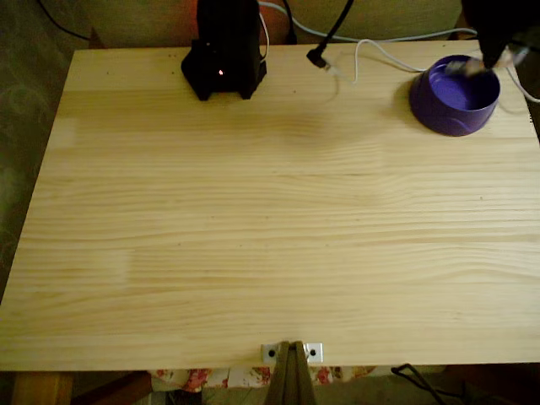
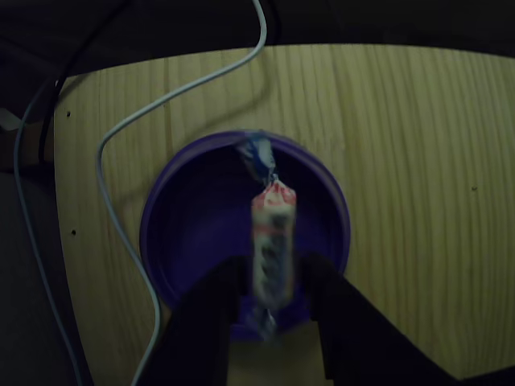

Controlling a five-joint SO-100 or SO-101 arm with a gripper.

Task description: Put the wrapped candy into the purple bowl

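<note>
Purple plastic, thick-walled and round, the purple bowl (image 1: 454,105) sits at the far right corner of the pale pine surface (image 1: 270,228) in the fixed view, its sloping outer wall darker than the lighter violet inside. In the other view the same bowl (image 2: 177,233) is seen from straight above, a deep ring with a smooth hollow, and the wrapped candy (image 2: 272,237) hangs over that hollow: a small oblong sweet in a pale pink-orange wrapper, its twisted bluish-silver end (image 2: 256,154) reaching toward the bowl's far rim. Two dark, blunt fingers (image 2: 211,310) of the tool (image 2: 269,281) rise from the lower edge of that view and stand on either side of the candy's near end, clenched on it so that the candy is held above the bowl's inside, blurred along its length. In the fixed view the black arm comes down at the bowl's far rim, with a pale smear of wrapper (image 1: 510,57) just beside it. A thin white cable (image 2: 129,137) curves over the wood past the bowl's left side in the other view. Well to the left of the bowl in the fixed view stands a black boxy base (image 1: 224,61) with a small red light.
</note>
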